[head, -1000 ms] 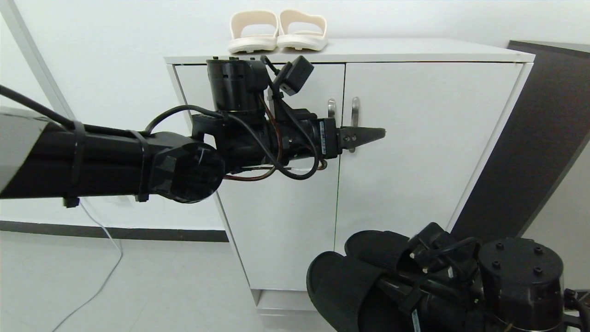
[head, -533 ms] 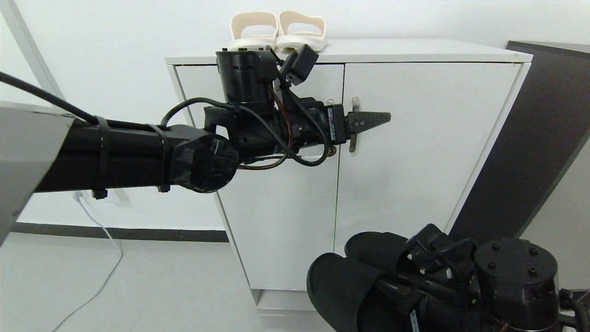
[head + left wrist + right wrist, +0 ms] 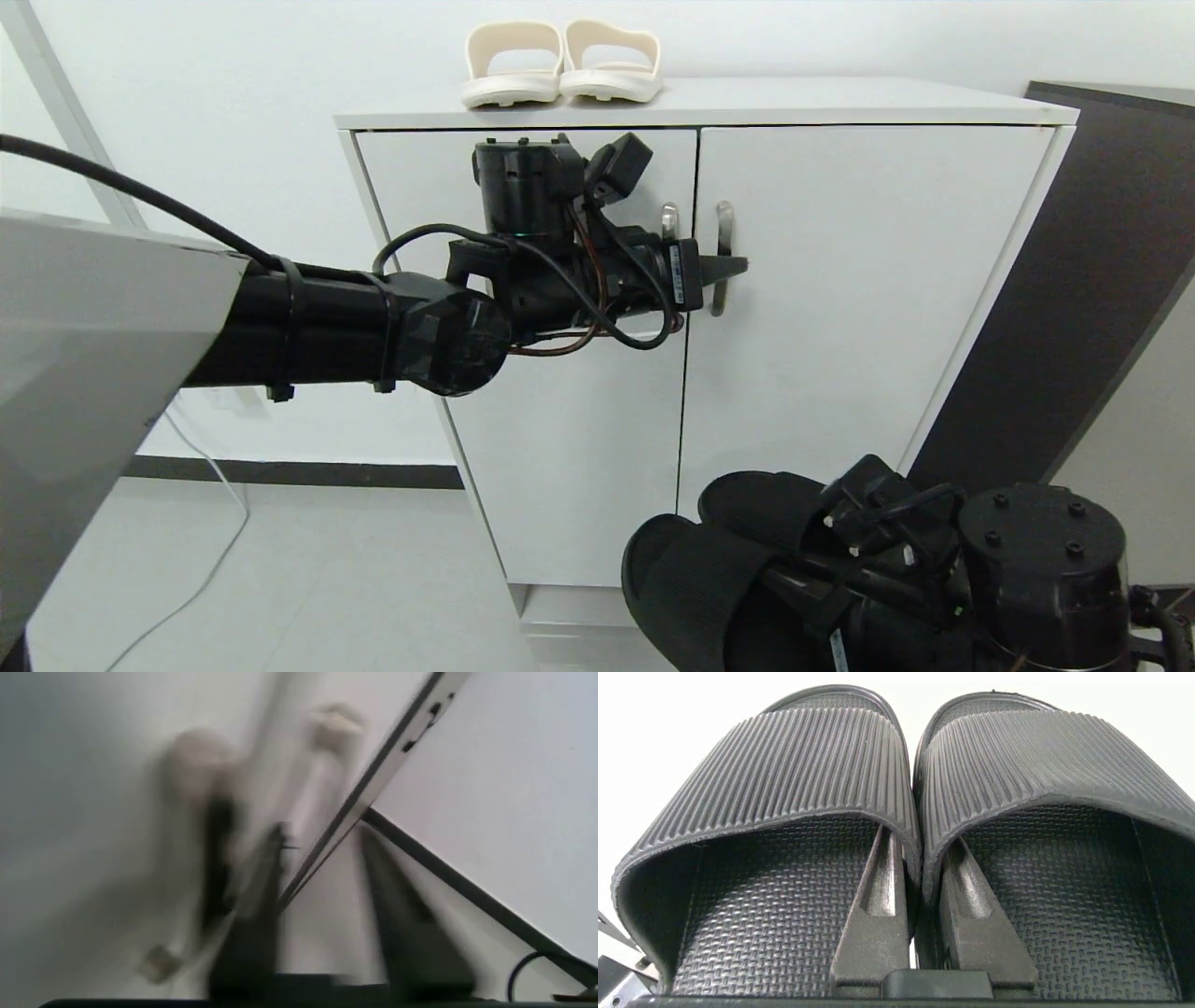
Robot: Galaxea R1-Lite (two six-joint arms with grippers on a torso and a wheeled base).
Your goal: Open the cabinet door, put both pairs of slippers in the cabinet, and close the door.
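Fingers (image 3: 250,943) of the left gripper (image 3: 734,269) are standing parted at the right door's handle (image 3: 723,219) on the cabinet (image 3: 868,280); we are judging they should straddle it squarely before pulling. The right gripper (image 3: 921,854) is clenching the black slippers (image 3: 709,551) low before the cabinet; white slippers (image 3: 563,65) are sitting on top. Blur is hiding whether the handle lies between the fingers.

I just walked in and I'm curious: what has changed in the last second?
The left gripper rose, then dropped, its tip now at the right door's handle. The cabinet doors stayed closed; cream slippers on top and black slippers kept their places.
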